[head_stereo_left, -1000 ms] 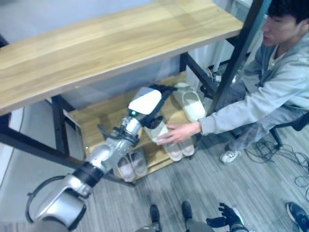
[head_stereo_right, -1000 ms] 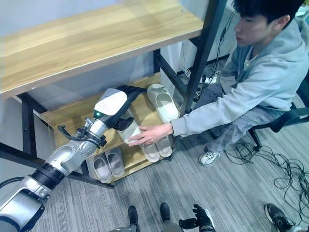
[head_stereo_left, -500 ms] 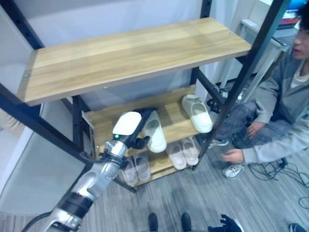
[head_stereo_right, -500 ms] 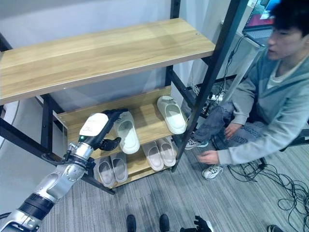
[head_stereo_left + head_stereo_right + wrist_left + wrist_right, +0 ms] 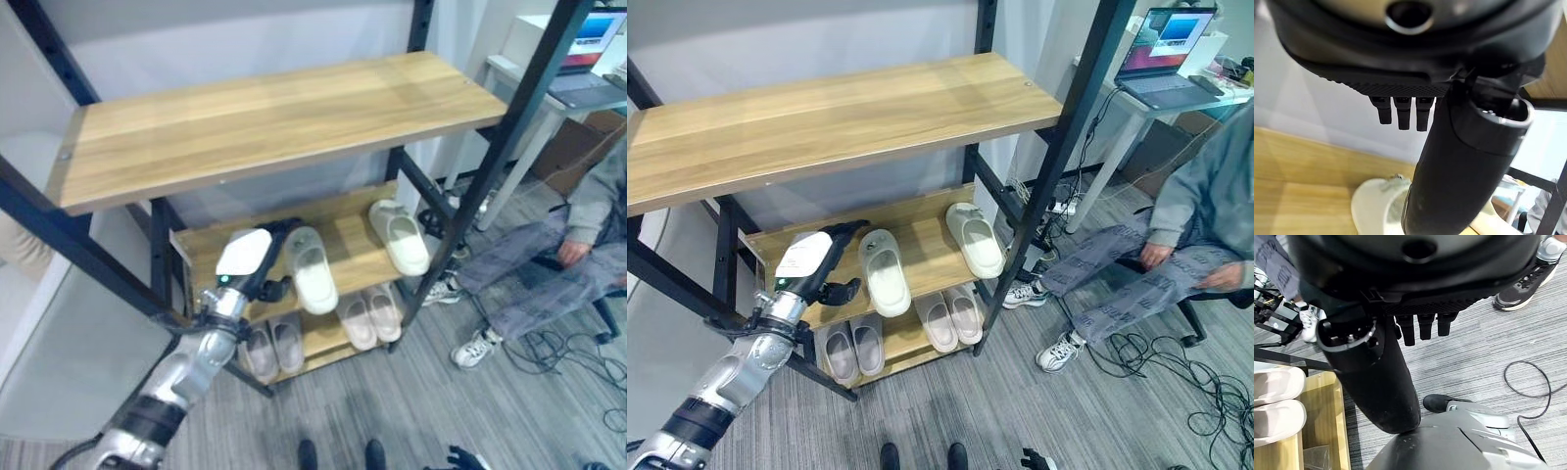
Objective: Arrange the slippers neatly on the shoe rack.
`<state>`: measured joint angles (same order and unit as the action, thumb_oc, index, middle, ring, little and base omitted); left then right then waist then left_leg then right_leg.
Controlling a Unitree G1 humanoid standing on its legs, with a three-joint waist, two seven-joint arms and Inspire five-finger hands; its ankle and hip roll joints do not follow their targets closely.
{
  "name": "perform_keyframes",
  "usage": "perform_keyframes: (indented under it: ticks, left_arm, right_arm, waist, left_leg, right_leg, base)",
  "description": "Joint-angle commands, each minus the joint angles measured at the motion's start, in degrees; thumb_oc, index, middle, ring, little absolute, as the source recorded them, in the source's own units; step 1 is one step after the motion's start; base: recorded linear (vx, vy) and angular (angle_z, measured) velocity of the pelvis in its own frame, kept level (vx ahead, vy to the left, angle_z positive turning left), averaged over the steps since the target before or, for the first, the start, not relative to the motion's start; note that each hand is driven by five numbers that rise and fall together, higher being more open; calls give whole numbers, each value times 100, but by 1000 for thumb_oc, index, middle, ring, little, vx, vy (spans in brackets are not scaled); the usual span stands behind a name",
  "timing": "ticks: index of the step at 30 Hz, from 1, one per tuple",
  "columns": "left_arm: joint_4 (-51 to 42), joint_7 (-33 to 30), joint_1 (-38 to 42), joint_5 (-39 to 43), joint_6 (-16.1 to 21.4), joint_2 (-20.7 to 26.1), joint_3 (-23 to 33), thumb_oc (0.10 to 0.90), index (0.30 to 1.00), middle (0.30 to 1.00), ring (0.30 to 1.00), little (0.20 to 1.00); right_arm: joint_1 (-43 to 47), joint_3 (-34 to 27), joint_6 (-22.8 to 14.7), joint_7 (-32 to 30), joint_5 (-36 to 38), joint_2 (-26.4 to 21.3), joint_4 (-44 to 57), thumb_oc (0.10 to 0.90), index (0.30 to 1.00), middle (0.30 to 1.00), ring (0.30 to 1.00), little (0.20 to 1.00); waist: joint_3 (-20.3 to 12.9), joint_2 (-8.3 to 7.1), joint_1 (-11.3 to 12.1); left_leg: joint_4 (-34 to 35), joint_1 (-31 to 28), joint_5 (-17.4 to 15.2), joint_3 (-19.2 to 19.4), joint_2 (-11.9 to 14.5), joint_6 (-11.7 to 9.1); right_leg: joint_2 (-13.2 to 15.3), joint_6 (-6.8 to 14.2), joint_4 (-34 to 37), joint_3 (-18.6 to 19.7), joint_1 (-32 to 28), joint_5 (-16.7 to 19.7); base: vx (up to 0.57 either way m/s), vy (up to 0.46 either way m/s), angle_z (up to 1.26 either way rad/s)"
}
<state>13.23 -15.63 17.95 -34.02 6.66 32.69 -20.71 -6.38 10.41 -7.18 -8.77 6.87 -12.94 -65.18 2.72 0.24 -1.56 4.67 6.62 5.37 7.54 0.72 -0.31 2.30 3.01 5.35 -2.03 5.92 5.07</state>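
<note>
Shoe rack [image 5: 460,201], person's arm withdrawn, slipper [image 5: 884,272] remaining.

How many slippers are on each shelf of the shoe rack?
Middle shelf: 2 pale green slippers, one by the left robot hand, one further right.
Bottom shelf: 4 slippers, a greyish pair and a beige pair.
Top shelf: 0 slippers.
Total: 6 slippers.

Grey carpet floor [image 5: 950,401], pale wall [image 5: 823,39]

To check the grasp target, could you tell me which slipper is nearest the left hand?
The left slipper on the middle shelf, right beside the left hand; its mate lies apart, near the right post.
</note>
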Motion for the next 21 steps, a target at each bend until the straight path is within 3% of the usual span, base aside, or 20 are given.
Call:
perform_keyframes:
  ticks: [1, 10, 21]
  left_arm:
    - [102, -424, 1317, 148, 110, -108, 218, 800, 900, 900, 900, 900]
    - [776, -840, 2456, 74, -98, -133, -268, 800, 900, 900, 900, 900]
    - [1361, -865, 2847, -169, -412, 31, -427, 800, 900, 900, 900, 900]
  right_arm:
    - [-94, 120, -66, -15, -115, -168, 124, 800, 900, 900, 900, 900]
    - [2, 178, -159, -77, 3, -327, 274, 800, 900, 900, 900, 900]
    - [46, 140, -218, -142, 19, -404, 439, 800, 900, 900, 900, 900]
  waist:
    - [-60, -54, -50]
    - [158, -62, -186]
    - [328, -74, -241]
  left_leg:
    - [33, -31, -506, -292, 49, -226]
    - [33, 301, -422, -280, 45, -217]
    - [33, 407, -426, -232, 47, -212]
  right_leg:
    - [467, 603, -85, -386, 66, -132]
    - [481, 631, -118, -318, 423, -41]
    - [486, 631, -168, -272, 580, -43]
  base:
    - [-9, 9, -5]
    - [-10, 15, -3]
    - [13, 12, -5]
